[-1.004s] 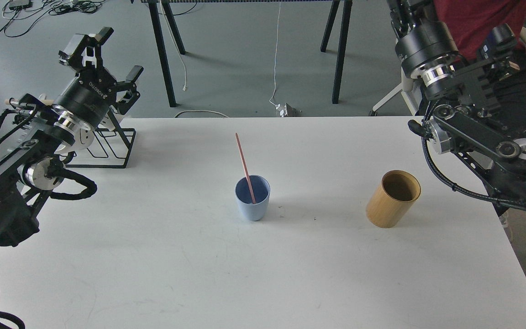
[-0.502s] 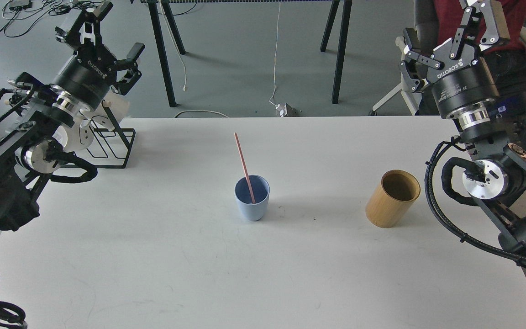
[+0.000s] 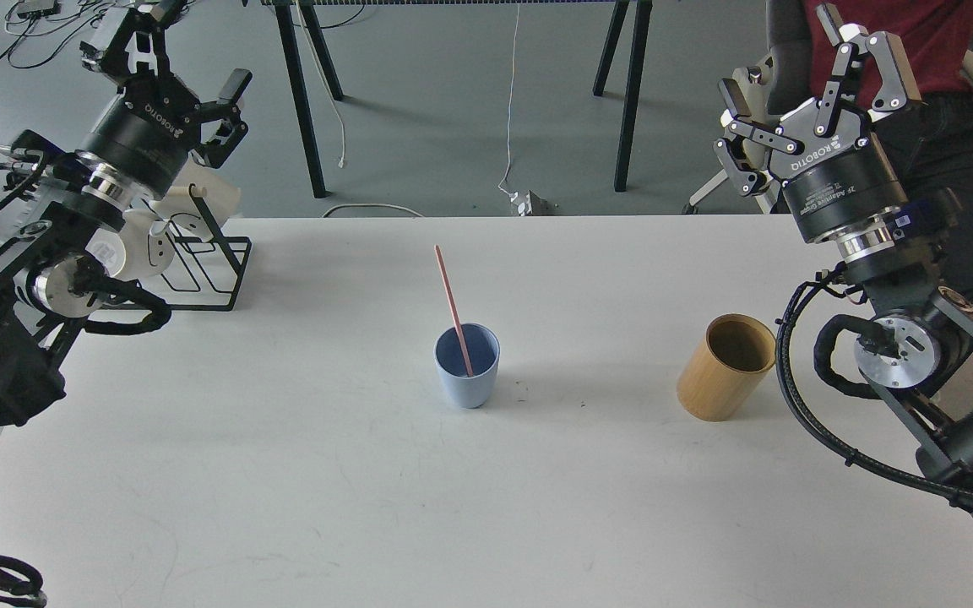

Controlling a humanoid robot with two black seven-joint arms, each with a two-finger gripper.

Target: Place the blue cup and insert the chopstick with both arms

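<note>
The blue cup [image 3: 467, 371] stands upright near the middle of the white table [image 3: 301, 473]. The pink-red chopstick [image 3: 451, 297] stands in it, leaning up and to the left. My left gripper [image 3: 178, 42] is raised at the far left, above the table's back left corner, open and empty. My right gripper [image 3: 799, 72] is raised at the far right, beyond the table's back edge, open and empty. Both are far from the cup.
A tan bamboo cylinder [image 3: 725, 367] stands on the table to the right of the cup, close to my right arm. A black wire rack [image 3: 199, 253] with white mugs [image 3: 140, 245] sits at the back left corner, under my left arm.
My right arm swung round so its gripper now points up and shows open. My left gripper rose. The cup and chopstick have not moved.
</note>
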